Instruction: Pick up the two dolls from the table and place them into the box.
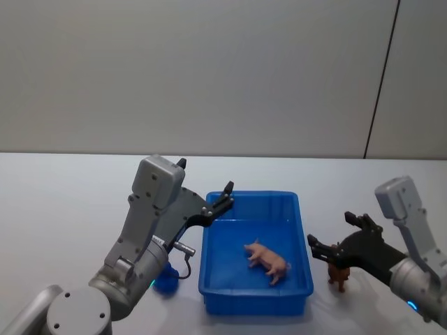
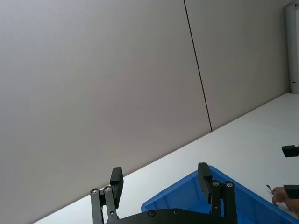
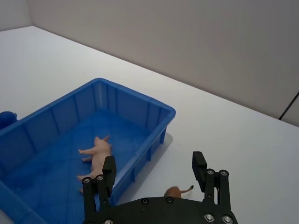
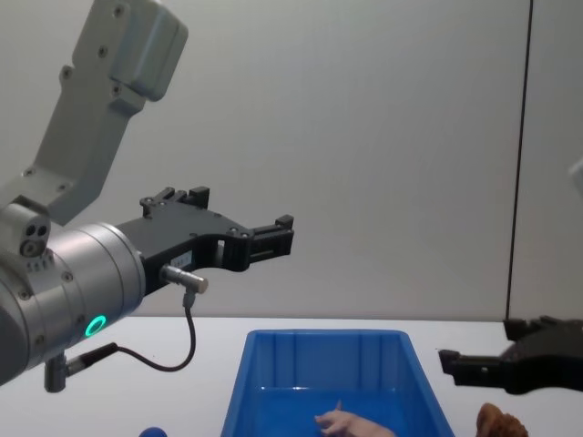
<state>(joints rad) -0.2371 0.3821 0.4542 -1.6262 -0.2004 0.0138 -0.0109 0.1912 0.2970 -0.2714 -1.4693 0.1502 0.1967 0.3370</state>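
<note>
The pink doll (image 1: 267, 259) lies on its side in the box (image 1: 255, 301), near the middle. So one doll is done, I think. The brown doll (image 1: 339, 276) is on the table (image 1: 70, 209), just beside the box. In the head view it is at about 4 o'clock from the box's middle.

The right claw (image 1: 328, 230) hangs over the brown doll. Its two fingers are spread wide and hold nothing. In the head view the doll sits at 6 o'clock from the claw, very near, partly tucked under the claw's black body. In the right wrist view the doll peeks out between the two fingers, close to the claw's base. So the claw looks lined up over it. I cannot tell which way the doll's long side runs, as too little of it shows.

The left claw (image 1: 222, 201) is up in the air over the box's far left corner, at 10 o'clock from the pink doll. It is wide open too, and empty. The box lies between it and the brown doll.

So the right arm is the near one. My guess for the next move is that the right claw goes down and closes on the brown doll. Then it carries the doll toward 9 o'clock, over the box wall.
</note>
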